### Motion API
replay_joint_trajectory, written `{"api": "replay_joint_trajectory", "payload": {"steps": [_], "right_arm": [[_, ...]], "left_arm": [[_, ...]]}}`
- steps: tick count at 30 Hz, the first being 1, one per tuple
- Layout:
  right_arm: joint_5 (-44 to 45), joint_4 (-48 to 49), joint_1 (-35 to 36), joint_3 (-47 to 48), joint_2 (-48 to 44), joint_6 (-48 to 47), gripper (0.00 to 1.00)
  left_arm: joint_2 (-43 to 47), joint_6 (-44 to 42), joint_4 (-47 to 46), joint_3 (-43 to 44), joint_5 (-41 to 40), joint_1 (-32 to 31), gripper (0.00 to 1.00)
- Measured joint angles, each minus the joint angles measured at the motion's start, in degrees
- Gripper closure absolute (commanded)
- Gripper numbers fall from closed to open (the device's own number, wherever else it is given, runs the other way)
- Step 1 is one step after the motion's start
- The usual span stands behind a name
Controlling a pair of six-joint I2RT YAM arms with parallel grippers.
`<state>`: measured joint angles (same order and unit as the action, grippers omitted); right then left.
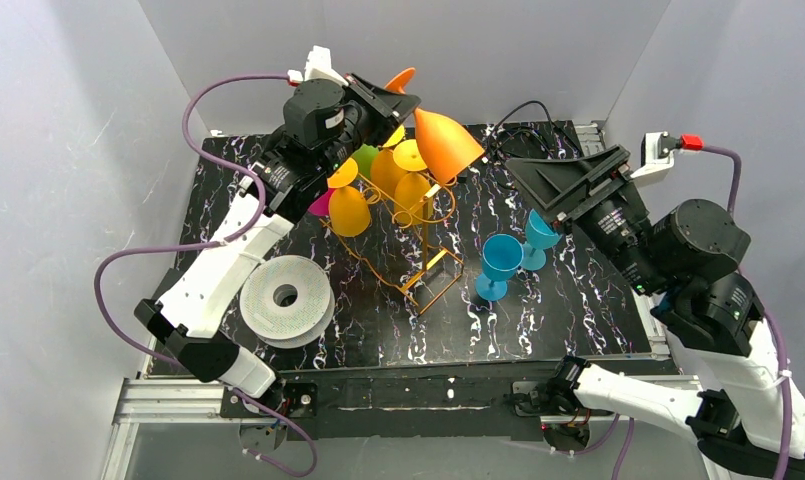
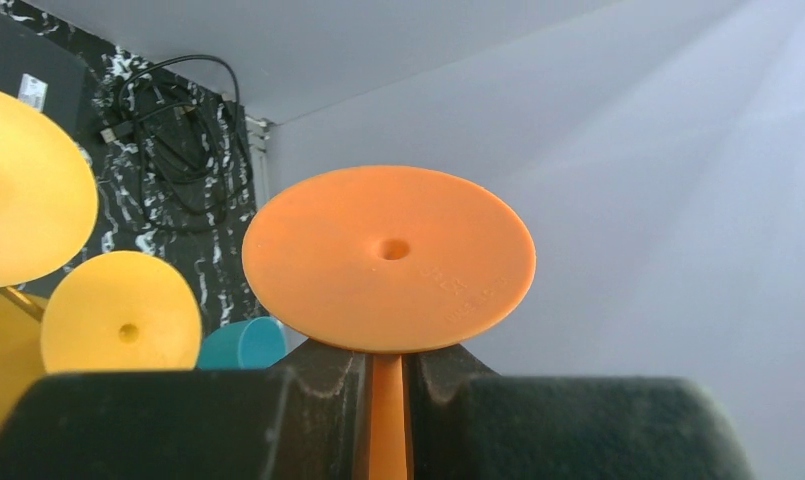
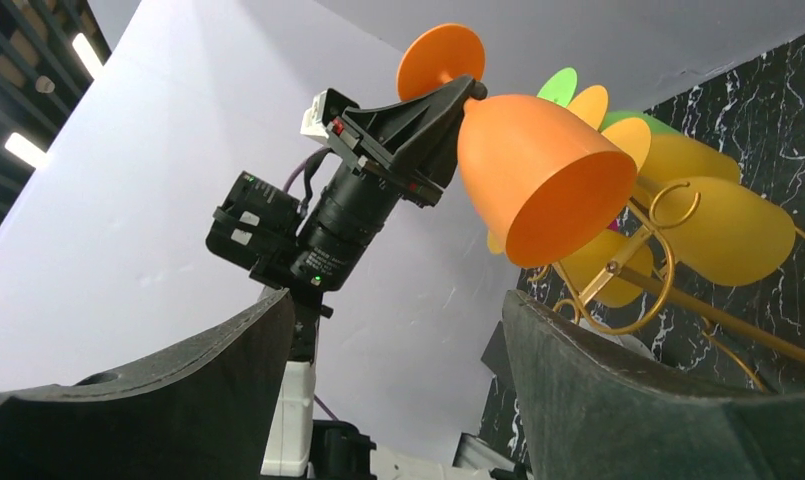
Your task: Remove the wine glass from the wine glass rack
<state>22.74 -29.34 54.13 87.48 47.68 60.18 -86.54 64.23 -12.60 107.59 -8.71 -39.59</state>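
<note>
The orange wine glass hangs tipped on its side in the air above the far end of the rack. The left gripper is clamped on its stem just under the foot. Yellow glasses hang on the rack. The right gripper gapes wide, grasping nothing, near two blue glasses standing on the table. A white spool lies to the left.

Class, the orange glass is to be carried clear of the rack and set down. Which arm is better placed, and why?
Left. The left claw is shut on the orange glass by its stem, holding it tilted above the rack. The right claw is open, empty and apart from it.
</note>
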Motion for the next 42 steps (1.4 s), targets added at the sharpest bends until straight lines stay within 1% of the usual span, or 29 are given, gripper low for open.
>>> {"api": "replay_joint_trajectory", "payload": {"steps": [7,11,18,30,38,42], "right_arm": [[2.3,4.0,0.0,0.0,3.0,-2.1,0.18],[3.4,6.2,0.0,-0.1,4.1,-2.8,0.18],[5.4,12.1,0.0,-4.5,3.8,-3.2,0.22],[8.5,17.4,0.0,-5.5,5.0,-4.5,0.30],[8.2,17.7,-0.6,-2.4,9.6,-5.0,0.34],[7.6,17.6,-1.4,-0.4,11.5,-4.9,0.38]], "left_arm": [[0.0,5.6,-1.5,1.3,-0.2,1.1,1.00],[-0.5,9.4,-2.1,2.2,1.0,2.3,1.00],[-1.1,13.8,-3.3,2.1,2.2,3.1,1.00],[-1.1,17.1,-5.5,1.7,3.8,3.1,1.00],[-1.5,18.5,-5.4,1.9,5.1,3.1,1.00],[-2.4,18.9,-5.4,3.1,5.6,3.1,1.00]]}}
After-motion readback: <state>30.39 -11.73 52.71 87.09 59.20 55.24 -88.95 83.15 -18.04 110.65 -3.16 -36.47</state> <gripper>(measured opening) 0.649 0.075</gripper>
